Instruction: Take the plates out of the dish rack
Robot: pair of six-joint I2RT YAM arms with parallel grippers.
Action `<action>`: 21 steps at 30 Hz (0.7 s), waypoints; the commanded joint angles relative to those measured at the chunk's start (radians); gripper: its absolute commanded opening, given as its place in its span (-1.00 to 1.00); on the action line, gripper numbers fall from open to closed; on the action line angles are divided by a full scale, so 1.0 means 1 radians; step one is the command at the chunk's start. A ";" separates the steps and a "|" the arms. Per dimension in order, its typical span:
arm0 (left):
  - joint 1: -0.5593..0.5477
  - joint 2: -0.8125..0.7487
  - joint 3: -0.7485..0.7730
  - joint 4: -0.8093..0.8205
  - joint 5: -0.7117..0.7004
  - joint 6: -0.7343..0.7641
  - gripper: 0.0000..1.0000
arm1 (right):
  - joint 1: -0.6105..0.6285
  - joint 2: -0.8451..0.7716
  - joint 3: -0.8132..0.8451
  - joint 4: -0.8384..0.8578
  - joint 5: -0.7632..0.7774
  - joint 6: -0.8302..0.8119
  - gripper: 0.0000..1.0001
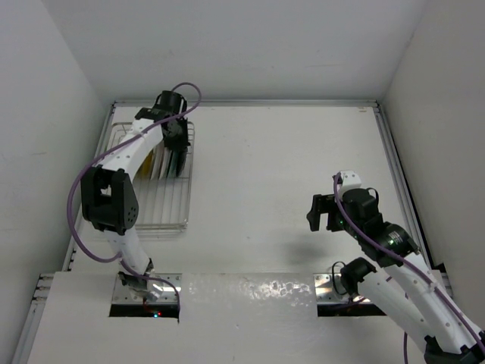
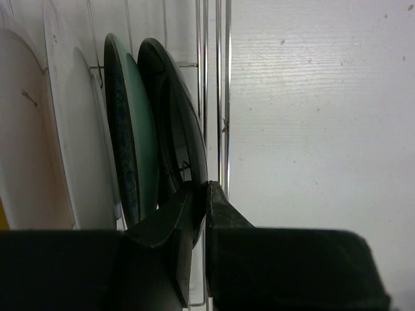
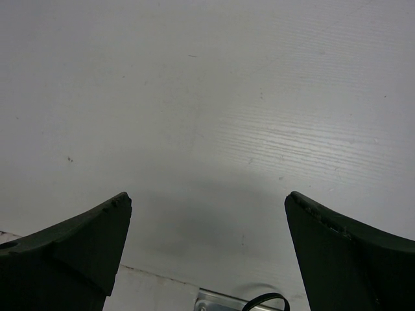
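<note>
The dish rack (image 1: 163, 216) stands at the table's far left, its wires (image 2: 220, 97) running along the right of the plates. Several plates (image 1: 163, 159) stand upright in its far half. In the left wrist view they are two white plates (image 2: 26, 129), a teal-green plate (image 2: 133, 142), and a dark plate (image 2: 172, 116) nearest the rack's right side. My left gripper (image 2: 201, 191) reaches down into the rack (image 1: 176, 140) and is shut on the dark plate's rim. My right gripper (image 1: 324, 214) hangs over bare table, open and holding nothing (image 3: 207, 207).
The rack's near half holds only bare wire slots. A raised metal rail (image 1: 394, 152) borders the table on the right and far sides. A white board with metal brackets (image 1: 246, 292) covers the near edge by the arm bases.
</note>
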 commanded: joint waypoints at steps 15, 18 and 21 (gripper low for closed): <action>0.003 -0.079 0.336 -0.132 0.155 0.004 -1.00 | -0.004 0.048 0.049 0.060 0.031 0.033 0.98; -0.052 -0.119 0.350 -0.082 0.229 0.011 -1.00 | -0.004 0.079 0.098 0.063 0.072 0.053 0.98; -0.156 -0.157 0.349 0.004 0.144 0.049 -1.00 | -0.003 0.117 0.168 0.055 0.135 0.103 0.98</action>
